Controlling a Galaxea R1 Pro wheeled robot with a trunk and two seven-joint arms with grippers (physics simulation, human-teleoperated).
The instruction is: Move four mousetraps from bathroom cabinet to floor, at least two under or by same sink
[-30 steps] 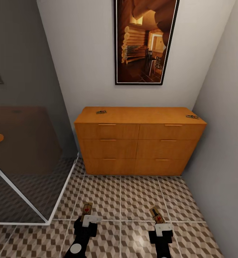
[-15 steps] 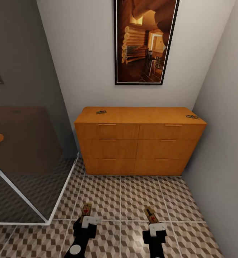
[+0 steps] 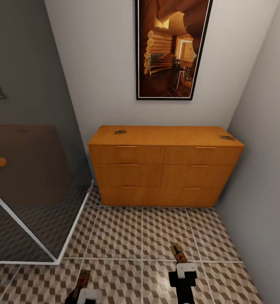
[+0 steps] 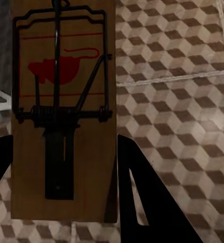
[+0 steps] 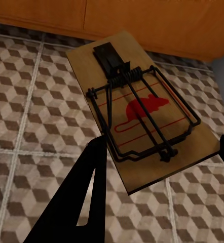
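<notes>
The orange-brown cabinet [image 3: 165,169] stands against the far wall with all drawers shut. Two mousetraps lie on its top, one near the left end [image 3: 120,131] and one at the right corner [image 3: 227,137]. My left gripper [image 3: 84,290] [image 4: 64,147] is shut on a third mousetrap [image 3: 81,280] [image 4: 64,101], held low over the bathroom floor [image 3: 127,232]. My right gripper [image 3: 182,264] [image 5: 162,147] is shut on another mousetrap [image 3: 178,254] [image 5: 142,111], also held above the tiles. The bathroom sink is out of view.
A glass shower enclosure [image 3: 30,190] with a white base rim fills the left side. A grey wall [image 3: 262,190] closes in the right. A framed picture [image 3: 171,48] hangs above the cabinet. Open tiles lie between me and the cabinet.
My left gripper has drawn back and to the left toward the bottom of the view, trap still in it. The right gripper shifted slightly left earlier and now holds still.
</notes>
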